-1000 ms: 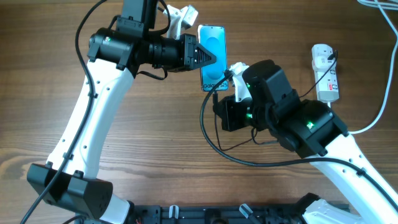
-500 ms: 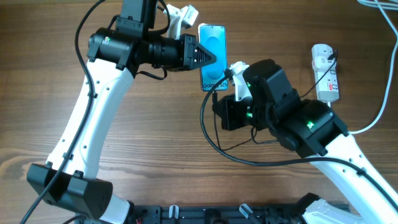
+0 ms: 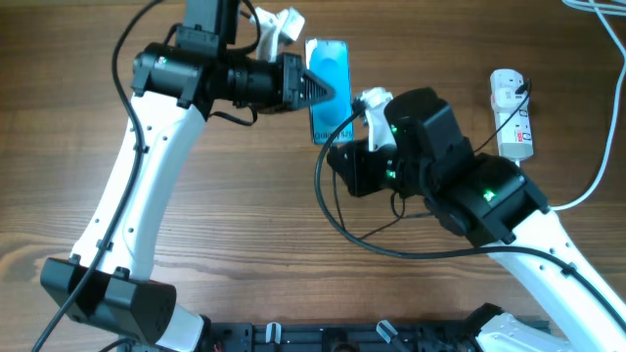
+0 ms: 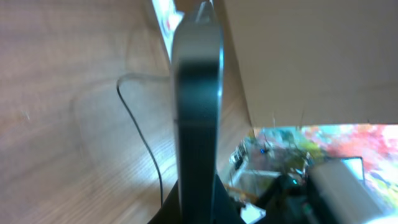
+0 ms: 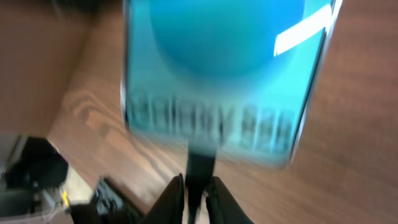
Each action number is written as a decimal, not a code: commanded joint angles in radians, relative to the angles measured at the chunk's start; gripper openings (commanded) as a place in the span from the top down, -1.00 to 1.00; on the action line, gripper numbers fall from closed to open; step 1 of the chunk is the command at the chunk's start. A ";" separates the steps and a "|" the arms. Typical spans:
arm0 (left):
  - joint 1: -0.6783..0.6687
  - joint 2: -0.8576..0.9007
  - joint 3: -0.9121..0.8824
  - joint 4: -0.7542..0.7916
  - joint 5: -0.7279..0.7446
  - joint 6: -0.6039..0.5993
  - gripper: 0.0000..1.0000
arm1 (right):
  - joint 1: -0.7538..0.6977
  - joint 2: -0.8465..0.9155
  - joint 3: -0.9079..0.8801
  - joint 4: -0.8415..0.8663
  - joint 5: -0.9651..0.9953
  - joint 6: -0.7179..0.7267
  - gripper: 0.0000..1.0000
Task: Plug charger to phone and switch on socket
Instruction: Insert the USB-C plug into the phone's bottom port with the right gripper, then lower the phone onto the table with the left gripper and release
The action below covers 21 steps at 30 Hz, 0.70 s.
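My left gripper [image 3: 315,88] is shut on the phone [image 3: 328,90], which has a cyan-blue screen and is held above the table at the top middle. In the left wrist view the phone [image 4: 198,106] shows edge-on between the jaws [image 4: 198,208]. My right gripper [image 3: 344,145] is opening around the charger connector just below the phone's lower end. In the right wrist view the dark connector [image 5: 199,171] sits between the fingers [image 5: 198,186] and touches the phone's bottom edge [image 5: 214,81]. The thin black cable [image 3: 337,220] loops under the right arm. The socket [image 3: 512,115] lies at the right.
A white cord [image 3: 604,156] runs from the socket toward the right table edge. Both arms cross the middle of the wooden table [image 3: 245,215]. A black rail [image 3: 342,337] lines the front edge.
The left gripper has shifted slightly left and the right one slightly up. The phone has tilted a little and the right wrist view is blurred by motion.
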 commanded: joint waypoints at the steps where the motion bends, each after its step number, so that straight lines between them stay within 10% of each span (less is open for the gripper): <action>1: -0.017 -0.027 0.002 -0.003 -0.077 -0.003 0.92 | -0.010 -0.008 0.024 -0.032 0.019 0.003 0.50; 7: -0.018 -0.006 -0.033 -0.082 -0.405 -0.003 0.92 | -0.010 -0.008 0.023 -0.182 0.008 0.010 -0.97; 21: -0.097 0.341 -0.222 0.133 -0.257 -0.003 0.92 | -0.010 0.037 0.014 -0.257 0.008 0.114 -0.99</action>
